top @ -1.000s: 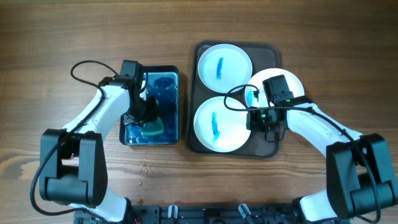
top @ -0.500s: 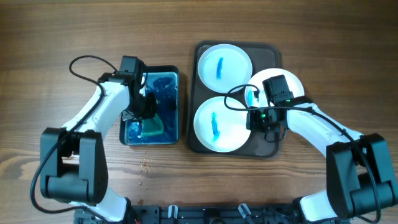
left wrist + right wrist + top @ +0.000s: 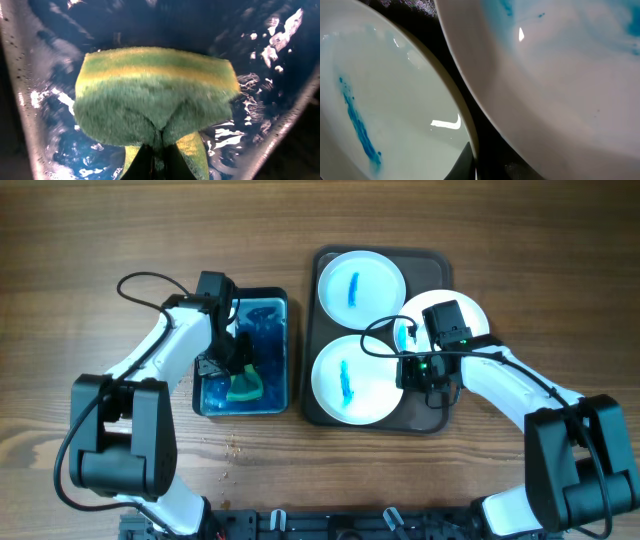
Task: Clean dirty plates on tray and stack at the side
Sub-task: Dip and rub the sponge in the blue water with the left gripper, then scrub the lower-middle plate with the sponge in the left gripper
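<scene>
Three white plates are at the dark brown tray (image 3: 323, 330). The far plate (image 3: 361, 285) and the near plate (image 3: 350, 378) lie flat in it, each with a blue streak. The third plate (image 3: 470, 315), with a bluish film, is raised and overhangs the tray's right rim. My right gripper (image 3: 424, 372) is shut on the near plate's right rim. In the right wrist view the third plate (image 3: 560, 75) fills the upper right, the near plate (image 3: 385, 110) lies left, and the fingers (image 3: 485, 170) are mostly hidden. My left gripper (image 3: 233, 365) is shut on a green and yellow sponge (image 3: 244, 388) (image 3: 155, 95).
The sponge hangs in a smaller black tray of blue liquid (image 3: 280, 305) left of the brown tray; its wet wall shows in the left wrist view (image 3: 20, 100). Both stand on a wooden table (image 3: 100, 240). Small crumbs (image 3: 232, 448) lie near the front.
My left gripper has shifted the sponge slightly within the black tray. The right arm and the plates have not moved.
</scene>
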Controlling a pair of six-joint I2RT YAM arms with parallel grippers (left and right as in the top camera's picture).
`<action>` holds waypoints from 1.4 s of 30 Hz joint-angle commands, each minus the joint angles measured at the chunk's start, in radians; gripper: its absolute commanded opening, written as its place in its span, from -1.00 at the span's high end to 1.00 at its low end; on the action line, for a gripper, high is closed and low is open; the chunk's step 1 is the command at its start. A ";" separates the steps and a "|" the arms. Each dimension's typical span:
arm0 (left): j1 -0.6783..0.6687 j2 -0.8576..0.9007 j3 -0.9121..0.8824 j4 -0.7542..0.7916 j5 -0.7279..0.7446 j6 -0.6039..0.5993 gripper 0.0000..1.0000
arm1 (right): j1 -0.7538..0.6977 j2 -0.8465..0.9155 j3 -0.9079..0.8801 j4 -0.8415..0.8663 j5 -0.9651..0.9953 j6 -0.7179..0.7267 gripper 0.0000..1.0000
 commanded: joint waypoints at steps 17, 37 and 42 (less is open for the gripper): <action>-0.129 -0.110 0.304 -0.179 0.074 0.004 0.92 | 0.008 0.045 -0.025 -0.013 0.040 0.018 0.91; -0.497 0.272 0.306 0.188 0.355 -0.239 0.92 | 0.008 0.045 -0.025 -0.001 0.040 0.044 0.91; -0.468 0.273 0.306 0.076 0.005 -0.232 0.92 | 0.008 0.045 -0.025 -0.001 0.040 0.044 0.91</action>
